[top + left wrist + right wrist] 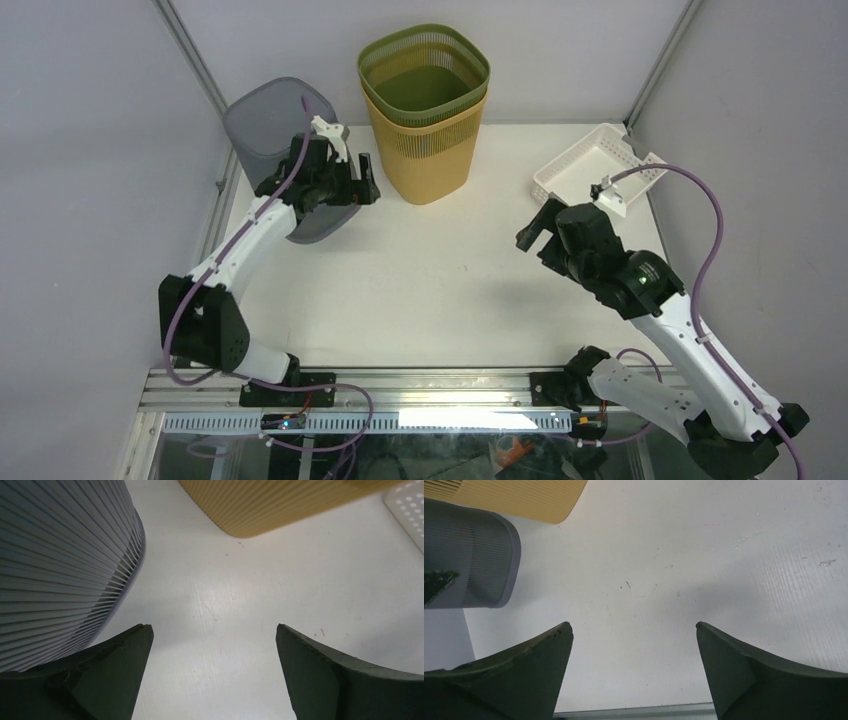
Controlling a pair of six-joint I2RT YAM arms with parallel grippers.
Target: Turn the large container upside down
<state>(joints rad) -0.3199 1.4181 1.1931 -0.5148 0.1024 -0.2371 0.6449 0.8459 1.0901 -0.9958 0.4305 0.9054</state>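
Note:
A tall grey slatted container stands at the back left with a flat closed face up. It also shows in the left wrist view and the right wrist view. A yellow slatted basket with a green basket nested in it stands upright and open at the back centre. My left gripper is open and empty between the grey container and the yellow basket, right beside the grey wall. My right gripper is open and empty over bare table on the right.
A white perforated tray sits at the back right corner; its corner shows in the left wrist view. The yellow basket's base shows in the left wrist view and the right wrist view. Enclosure walls stand on three sides.

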